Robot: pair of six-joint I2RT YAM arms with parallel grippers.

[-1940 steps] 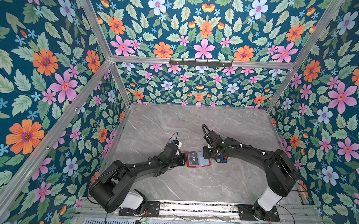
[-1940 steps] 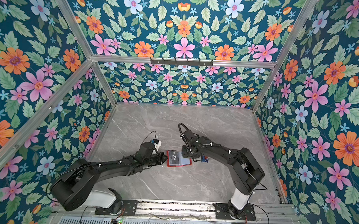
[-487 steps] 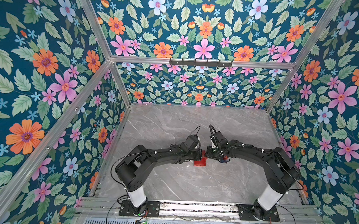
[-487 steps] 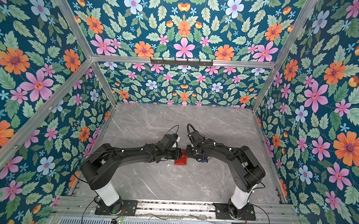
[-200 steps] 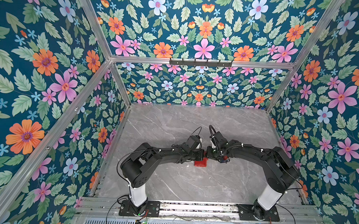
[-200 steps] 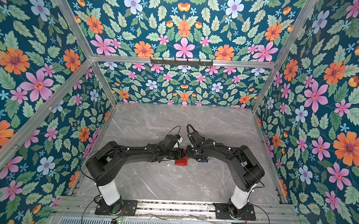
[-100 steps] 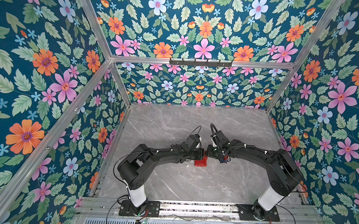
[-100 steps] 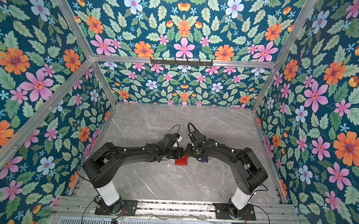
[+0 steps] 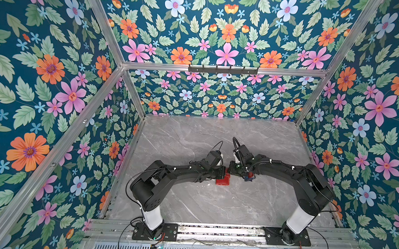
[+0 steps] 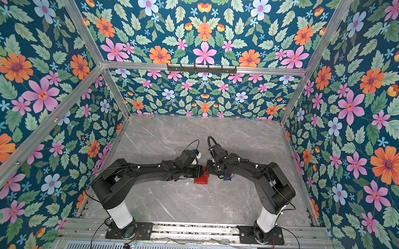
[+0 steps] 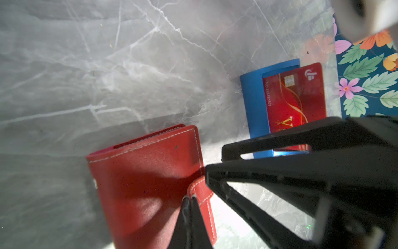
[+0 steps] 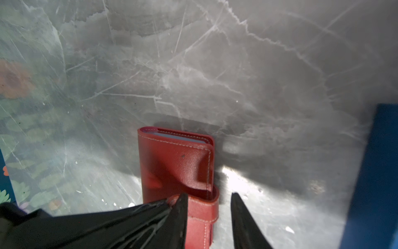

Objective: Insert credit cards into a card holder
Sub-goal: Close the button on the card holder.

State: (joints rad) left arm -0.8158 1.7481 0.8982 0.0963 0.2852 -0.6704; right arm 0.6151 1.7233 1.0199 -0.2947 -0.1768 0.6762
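The red card holder point(image 9: 222, 180) point(image 10: 202, 179) lies folded closed mid-table, and pale sleeve edges show at its end point(image 12: 178, 137). My left gripper point(image 11: 188, 199) is shut with nothing between its tips, which rest on the cover point(image 11: 146, 172) beside the snap tab point(image 11: 203, 194). My right gripper point(image 12: 209, 197) is open and straddles that tab point(image 12: 201, 212). One of its fingers touches the tab, the other stands clear. A red credit card point(image 11: 295, 97) lies in the blue tray point(image 11: 254, 103).
The blue tray point(image 9: 249, 176) point(image 10: 226, 176) sits just right of the holder, under my right forearm. In the right wrist view its wall point(image 12: 374, 172) rises close by. Both grippers point(image 9: 224, 172) point(image 9: 230, 171) nearly meet over the holder's far end. Floral walls enclose the grey marble table point(image 9: 213, 206).
About ten seconds ago the holder lay open between the grippers; now it is folded closed. Over the last second both grippers have stayed at its far end, the right wrist shifting only slightly.
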